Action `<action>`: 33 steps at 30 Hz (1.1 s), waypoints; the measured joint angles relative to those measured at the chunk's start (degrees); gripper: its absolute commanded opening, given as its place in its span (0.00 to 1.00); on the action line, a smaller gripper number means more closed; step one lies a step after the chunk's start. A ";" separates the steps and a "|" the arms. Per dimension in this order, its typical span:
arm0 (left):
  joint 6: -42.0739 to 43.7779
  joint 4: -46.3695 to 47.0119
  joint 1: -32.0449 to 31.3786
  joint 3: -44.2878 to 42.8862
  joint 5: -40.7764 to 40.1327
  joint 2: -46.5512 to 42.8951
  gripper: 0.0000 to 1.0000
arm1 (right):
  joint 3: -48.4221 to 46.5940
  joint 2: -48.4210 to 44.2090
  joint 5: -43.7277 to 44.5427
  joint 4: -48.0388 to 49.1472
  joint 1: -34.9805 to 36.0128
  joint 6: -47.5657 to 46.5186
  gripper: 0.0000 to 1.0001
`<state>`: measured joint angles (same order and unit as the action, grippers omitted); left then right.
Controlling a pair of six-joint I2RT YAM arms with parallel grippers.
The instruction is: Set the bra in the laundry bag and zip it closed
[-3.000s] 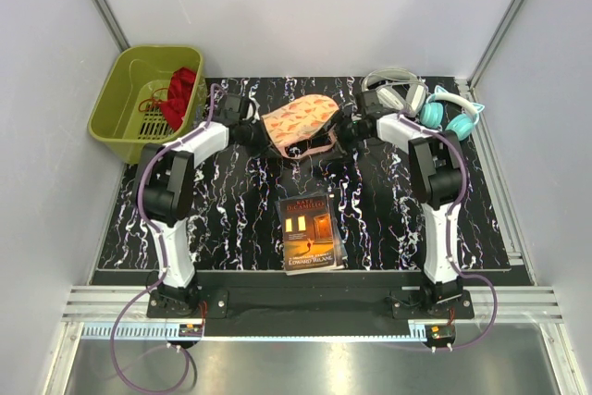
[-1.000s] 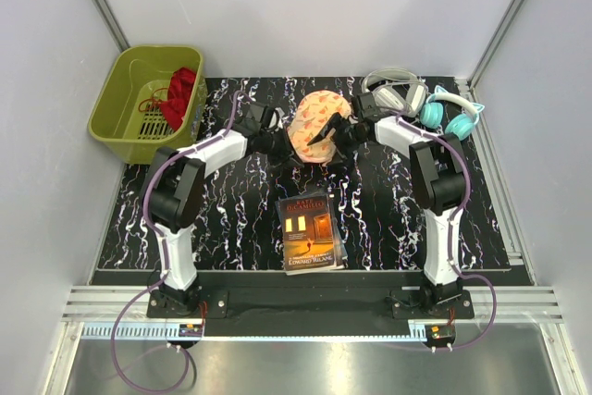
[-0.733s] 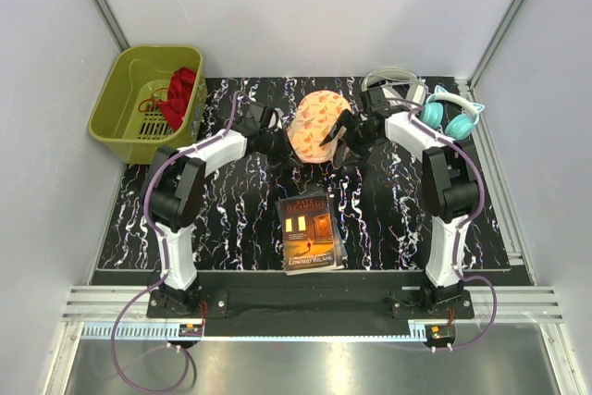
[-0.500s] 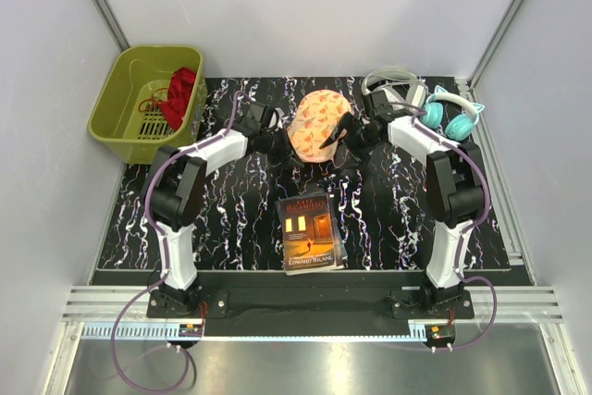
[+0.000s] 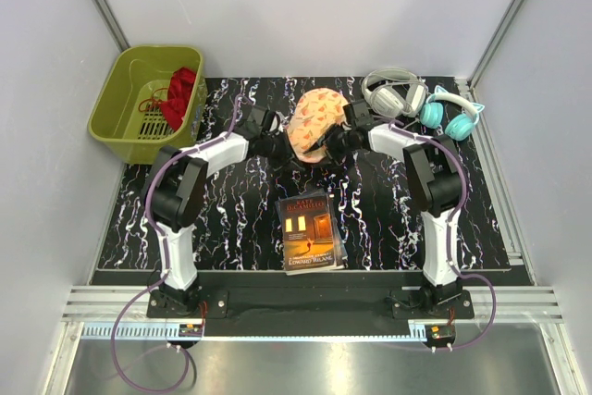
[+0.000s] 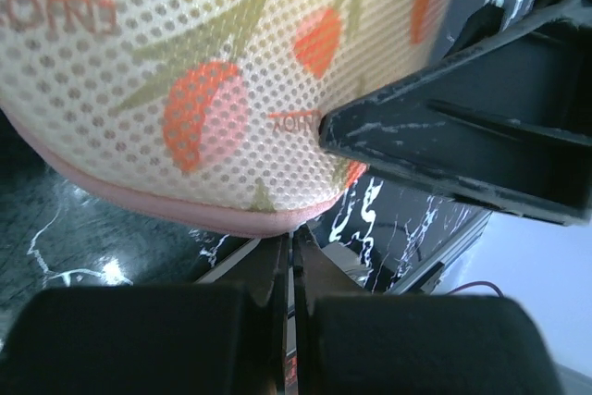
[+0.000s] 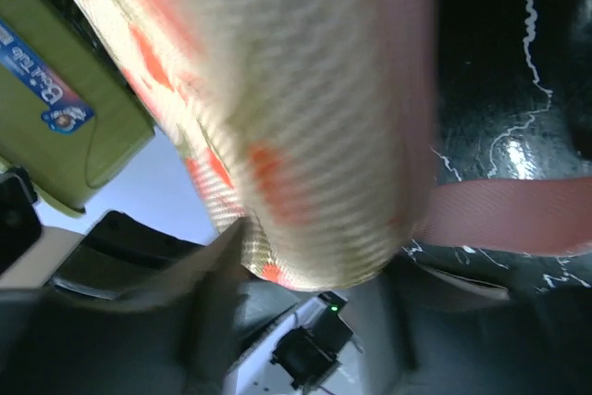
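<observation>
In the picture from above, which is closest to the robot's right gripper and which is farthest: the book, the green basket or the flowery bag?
Starting from the right gripper:
1. The laundry bag, right against it, back middle of the table.
2. The book, in the middle, towards the arm bases.
3. The green basket, far off at the back left corner.

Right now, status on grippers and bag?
Left gripper pinched on laundry bag edging. Right gripper against bag, jaws unclear. Bra in green basket. Headphones nearby, not blocking.
</observation>
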<state>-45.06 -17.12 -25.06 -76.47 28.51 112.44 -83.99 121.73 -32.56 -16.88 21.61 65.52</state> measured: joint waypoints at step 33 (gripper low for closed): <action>2.12 -3.54 2.36 -0.50 -1.31 -3.98 0.00 | -14.12 9.70 -3.78 -6.91 -0.79 -10.10 0.90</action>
<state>-42.94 -20.67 -22.70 -76.97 27.20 108.47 -98.10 131.44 -36.34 -23.79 20.82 55.42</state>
